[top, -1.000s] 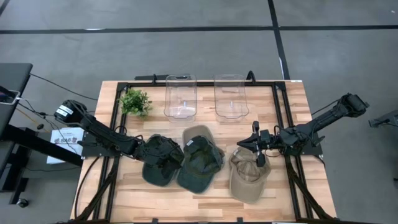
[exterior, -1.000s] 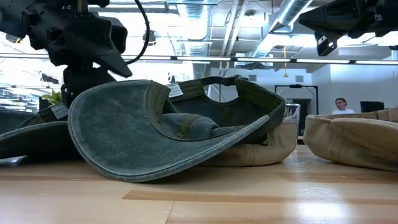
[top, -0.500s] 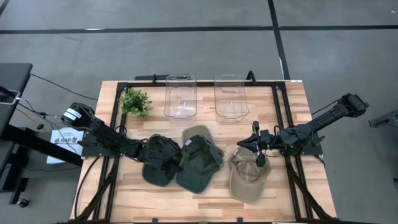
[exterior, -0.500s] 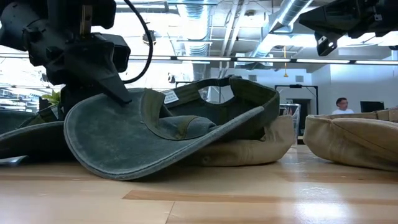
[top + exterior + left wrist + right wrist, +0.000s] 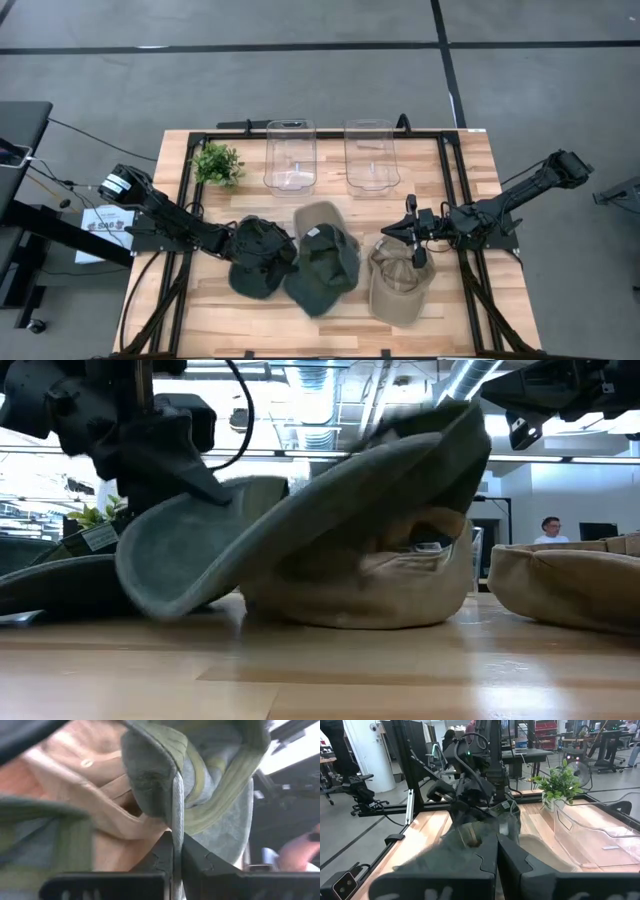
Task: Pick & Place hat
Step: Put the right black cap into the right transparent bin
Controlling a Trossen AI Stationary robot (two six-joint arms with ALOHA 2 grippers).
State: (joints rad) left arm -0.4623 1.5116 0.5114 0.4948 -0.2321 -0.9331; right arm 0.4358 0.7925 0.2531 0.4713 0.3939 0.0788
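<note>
Change: since a second ago the middle dark green fabric cap [image 5: 322,268] has tipped up off the table, its brim raised where it lay flat, and the left gripper [image 5: 284,254] has closed from spread.
High view: left gripper at 9 o'clock of the middle cap, clenched on its edge; another dark green cap [image 5: 255,258] lies beneath that arm. Right gripper [image 5: 409,232], clenched and holding nothing, hovers at 12 o'clock of the tan fabric cap [image 5: 398,282].
Low view: middle cap tilted, leaning over a second tan cap [image 5: 370,585] on the wooden table [image 5: 320,670].
Left wrist view: fingers [image 5: 192,865] pinch the green brim [image 5: 176,805].
Right wrist view: the lifted cap [image 5: 470,827] hangs from the far arm, at 9 o'clock of a small green plant [image 5: 561,782].
</note>
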